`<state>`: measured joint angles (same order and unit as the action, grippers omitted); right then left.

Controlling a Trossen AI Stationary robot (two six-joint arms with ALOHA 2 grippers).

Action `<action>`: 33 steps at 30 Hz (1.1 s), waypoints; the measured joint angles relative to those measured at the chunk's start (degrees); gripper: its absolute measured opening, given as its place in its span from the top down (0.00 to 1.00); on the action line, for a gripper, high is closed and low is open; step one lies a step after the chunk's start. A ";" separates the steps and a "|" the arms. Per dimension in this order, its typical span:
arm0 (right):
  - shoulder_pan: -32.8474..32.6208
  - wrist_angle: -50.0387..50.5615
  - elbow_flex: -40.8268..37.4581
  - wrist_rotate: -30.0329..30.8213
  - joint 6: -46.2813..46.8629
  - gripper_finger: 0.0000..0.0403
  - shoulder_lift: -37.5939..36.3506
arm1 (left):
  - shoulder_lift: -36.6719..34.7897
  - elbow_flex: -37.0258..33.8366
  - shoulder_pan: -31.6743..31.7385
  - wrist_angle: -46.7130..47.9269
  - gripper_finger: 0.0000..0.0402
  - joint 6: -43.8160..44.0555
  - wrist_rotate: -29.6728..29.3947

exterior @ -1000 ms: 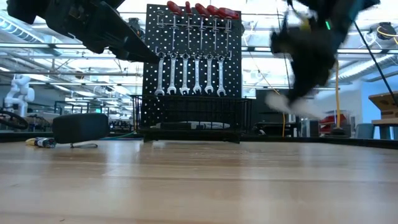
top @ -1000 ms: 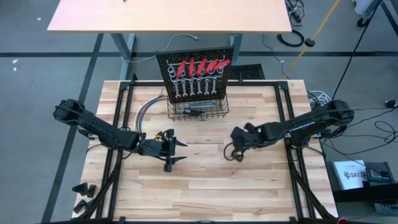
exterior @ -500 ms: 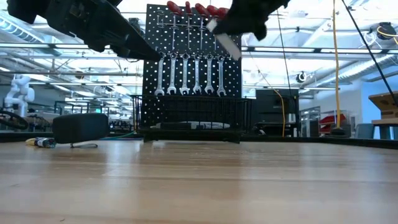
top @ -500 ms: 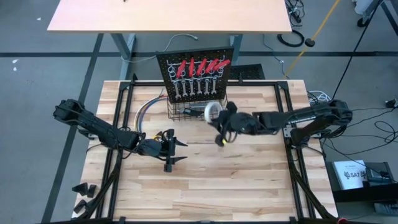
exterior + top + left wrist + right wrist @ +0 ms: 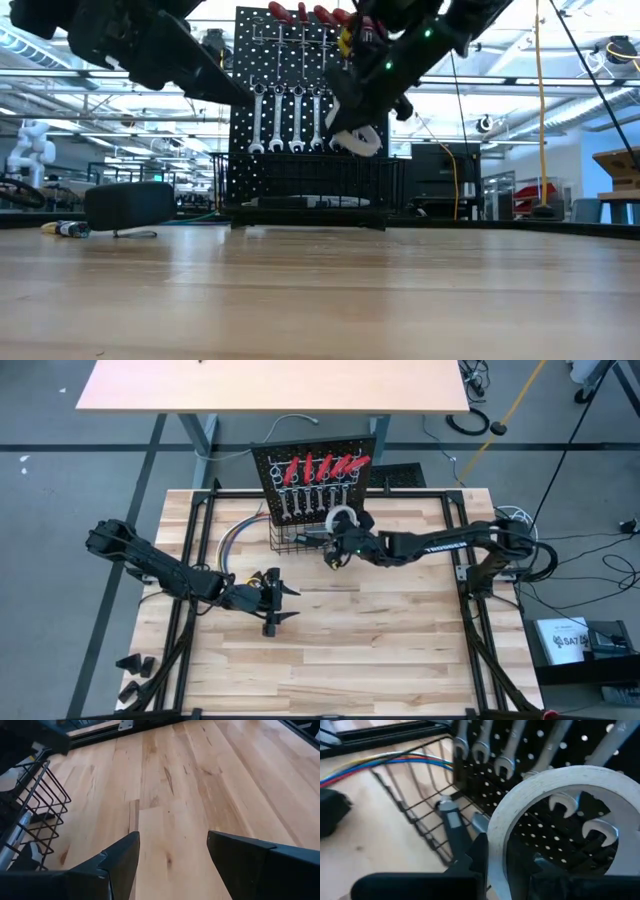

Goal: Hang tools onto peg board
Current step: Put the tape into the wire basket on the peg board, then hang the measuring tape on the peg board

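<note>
right gripper [image 5: 333, 550] holding tape roll [image 5: 342, 520] over basket [image 5: 300, 540]

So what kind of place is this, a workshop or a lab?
Most likely a robotics lab. Two robot arms work at a wooden table with a peg board of wrenches. Behind it lies a big open hall with exposed ceiling ducts, cables and another white robot.

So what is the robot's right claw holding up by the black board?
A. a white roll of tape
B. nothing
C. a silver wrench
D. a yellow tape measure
A: the right gripper is shut on the rim of the white tape roll, just above the wire basket in front of the peg board.
</note>
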<state>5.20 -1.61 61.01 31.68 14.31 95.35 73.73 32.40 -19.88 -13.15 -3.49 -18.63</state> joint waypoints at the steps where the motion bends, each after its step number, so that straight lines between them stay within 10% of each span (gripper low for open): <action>1: 0.48 -0.30 0.00 0.02 0.00 0.92 0.37 | 0.00 0.00 0.00 0.22 0.40 0.00 0.00; 9: 2.65 0.01 0.00 -0.15 0.46 0.92 1.02 | 0.00 0.00 0.00 0.45 0.40 0.04 0.00; 22: 2.57 0.46 0.00 -0.49 1.29 0.59 1.00 | 0.00 0.00 0.00 0.42 0.40 0.18 0.16; 33: 2.14 11.48 0.00 -9.16 3.35 0.57 -2.15 | -2.28 1.39 -0.02 8.38 0.40 4.30 3.54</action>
<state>7.34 9.87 61.01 22.52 17.65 93.20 71.45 33.79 -19.90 -4.77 0.82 -15.10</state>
